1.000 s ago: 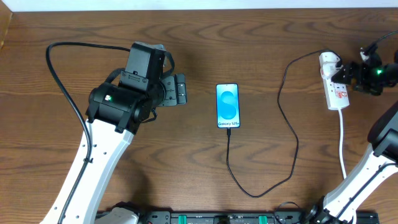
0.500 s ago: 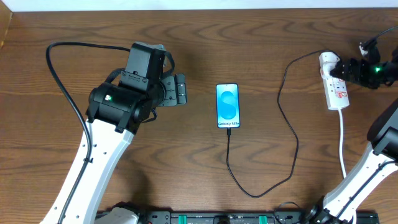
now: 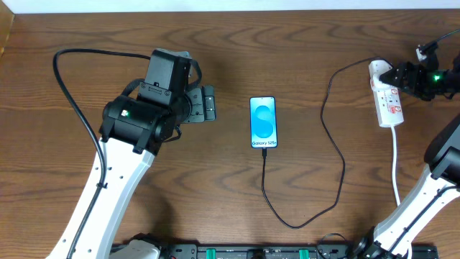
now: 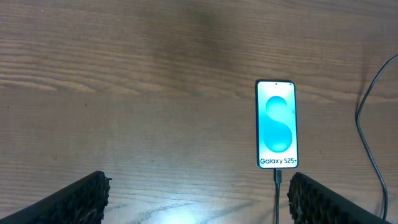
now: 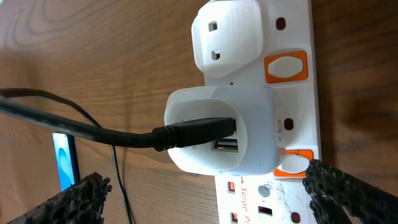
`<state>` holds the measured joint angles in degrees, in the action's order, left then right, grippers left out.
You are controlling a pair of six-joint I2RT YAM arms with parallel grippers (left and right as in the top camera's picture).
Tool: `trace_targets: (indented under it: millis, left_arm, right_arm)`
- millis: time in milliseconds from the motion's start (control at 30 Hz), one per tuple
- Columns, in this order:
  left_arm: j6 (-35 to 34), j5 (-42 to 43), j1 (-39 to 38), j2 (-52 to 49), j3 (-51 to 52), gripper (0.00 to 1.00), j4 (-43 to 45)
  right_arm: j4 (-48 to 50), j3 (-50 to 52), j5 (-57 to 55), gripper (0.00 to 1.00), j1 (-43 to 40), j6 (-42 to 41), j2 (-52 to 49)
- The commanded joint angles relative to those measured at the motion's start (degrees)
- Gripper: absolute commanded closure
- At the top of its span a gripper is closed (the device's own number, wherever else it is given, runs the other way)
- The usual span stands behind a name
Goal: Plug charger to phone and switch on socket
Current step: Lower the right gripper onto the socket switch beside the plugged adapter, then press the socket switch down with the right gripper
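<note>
2 arms at a wood table (image 3: 230, 43); the phone (image 3: 263, 122) serves as reference mark. It lies flat and face up near mid-table, screen lit blue with dark "Galaxy S25+" text. The charger (image 3: 263, 176) is a thin black cable, and its plug tip meets the phone's bottom edge. From there it runs toward the near table edge, loops round to the right of the phone and climbs back to the socket (image 3: 392, 108). The socket is a narrow white strip lying well right of the phone and slightly farther back, with a white cord (image 3: 396, 165) trailing from its near end. In the right wrist view, the cable's black connector sits in a white adapter (image 5: 217, 134) plugged into the strip. An orange switch (image 5: 295, 163) sits beside that adapter. A 2nd white plug (image 5: 229, 37) fills the next outlet and has another orange switch (image 5: 286, 67) beside it. The right gripper (image 3: 394, 75) hangs over the socket's far end, well right of the phone. Its jaws are spread wide either side of the adapter and hold nothing. 1 finger (image 5: 348, 193) has its tip just beside the 1st switch; contact cannot be made out. The left gripper (image 4: 196, 190) sits left of the phone, apart from it. Its jaws are wide apart and empty, with the phone ahead of them.
</note>
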<state>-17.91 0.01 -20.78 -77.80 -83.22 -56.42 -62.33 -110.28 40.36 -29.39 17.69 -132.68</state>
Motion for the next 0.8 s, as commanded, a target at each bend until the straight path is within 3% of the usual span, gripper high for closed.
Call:
trace_targets:
  millis: [0, 767]
  left_arm:
    - [0.94, -0.72, 0.24, 0.33, -0.26, 0.08, -0.11]
    - [0.94, -0.72, 0.24, 0.33, -0.26, 0.08, -0.11]
  right_arm:
    - [-0.02, -0.68, 1.6, 0.01, 0.35, -2.73, -0.24]
    - [-0.66, -0.13, -3.41, 0.01, 2.86, -4.42, -1.29]
